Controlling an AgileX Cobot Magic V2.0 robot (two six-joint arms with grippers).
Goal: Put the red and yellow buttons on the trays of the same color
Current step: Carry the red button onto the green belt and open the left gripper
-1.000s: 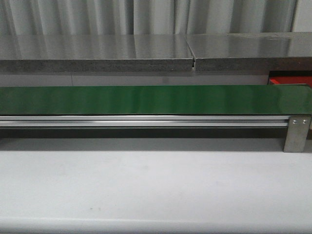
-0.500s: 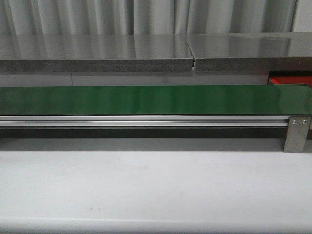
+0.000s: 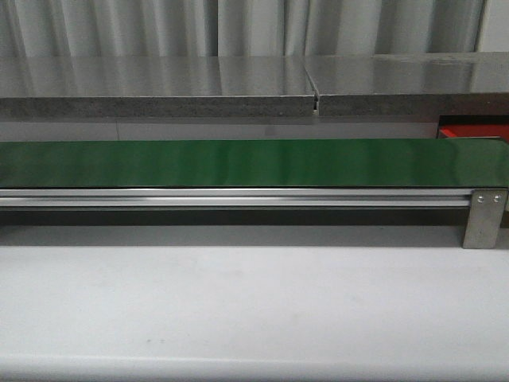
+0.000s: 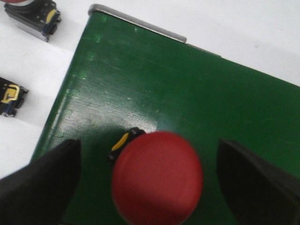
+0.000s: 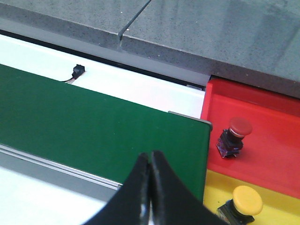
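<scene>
Green belt [image 3: 238, 163] spans worktop [image 3: 254, 302]. Red tray [image 5: 262, 126] at belt end holds red button [image 5: 234, 133]; yellow button [image 5: 246, 201] on yellow tray [image 5: 215, 185]. Left gripper [image 4: 150, 187] jaws apart around another red button [image 4: 157, 176] on belt. Right gripper [image 5: 151, 164] jaws together, empty.

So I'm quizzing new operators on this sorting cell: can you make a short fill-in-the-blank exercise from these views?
1. The left gripper is open around a button whose cap is ____.
2. That button sits on the ____ belt.
3. The right gripper is ____.
4. The yellow button sits on the ____ tray.

Missing words: red; green; shut; yellow
</scene>
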